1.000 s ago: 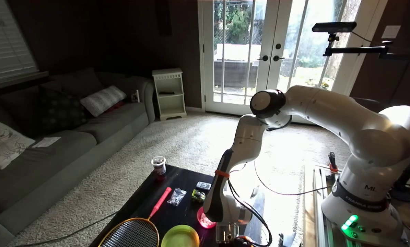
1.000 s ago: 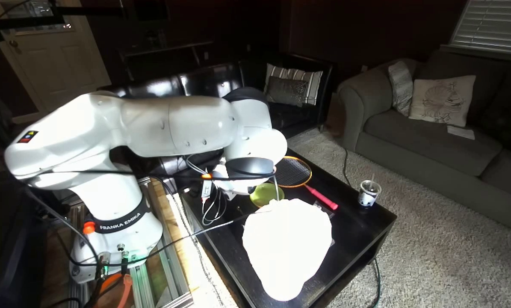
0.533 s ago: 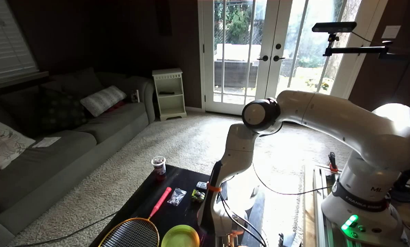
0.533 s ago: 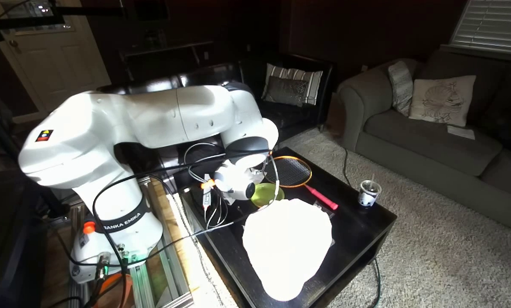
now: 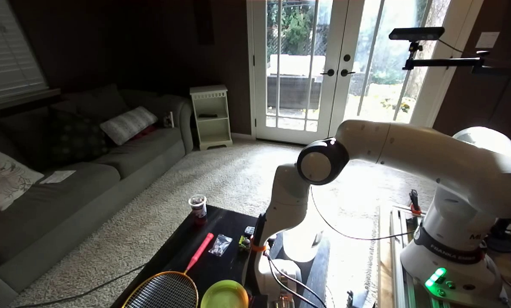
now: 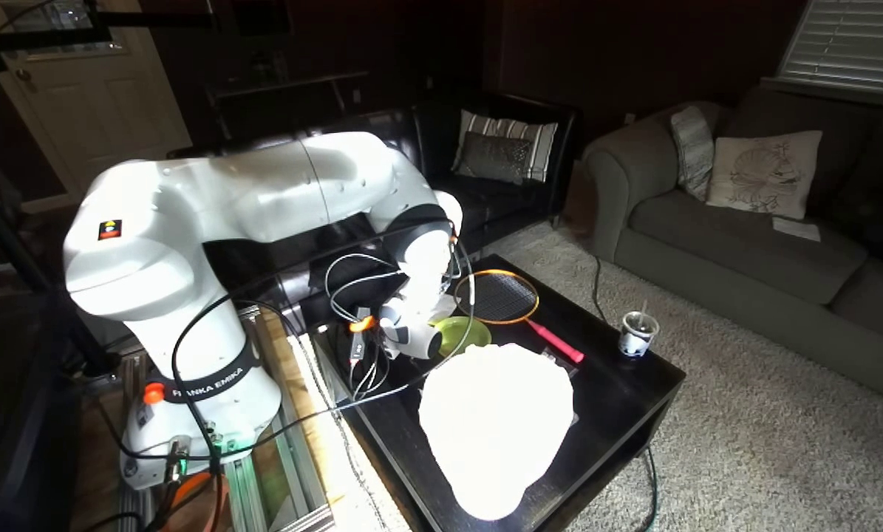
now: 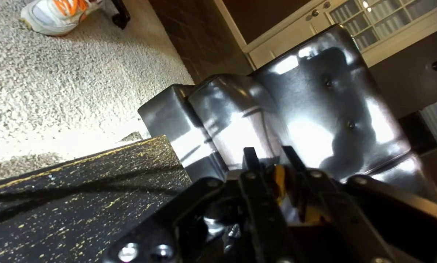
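Note:
My gripper (image 7: 268, 153) shows in the wrist view with its two black fingers a small gap apart. Between them sits a dark thing with an orange stripe (image 7: 279, 179); the fingers seem closed on it, and most of it is hidden. In an exterior view the gripper is at the bottom edge and largely cut off. The arm's wrist stands beside the yellow-green dish (image 5: 224, 295), which also shows in an exterior view (image 6: 462, 336). The badminton racket (image 5: 163, 291) with its pink handle lies beyond the dish. The pink bowl is hidden behind the arm.
On the black table (image 6: 604, 414) are a plastic bag (image 5: 220, 245), a green toy (image 5: 243, 243), a remote (image 5: 249, 231) and a cup (image 5: 198, 209). A glaring white thing (image 6: 496, 428) stands near the arm. A black leather sofa (image 7: 313, 98) lies past the table corner.
The arm has bent lower, its wrist shifting left in one exterior view. The pink bowl, visible one second ago, is now covered by the arm. The things on the table have not moved.

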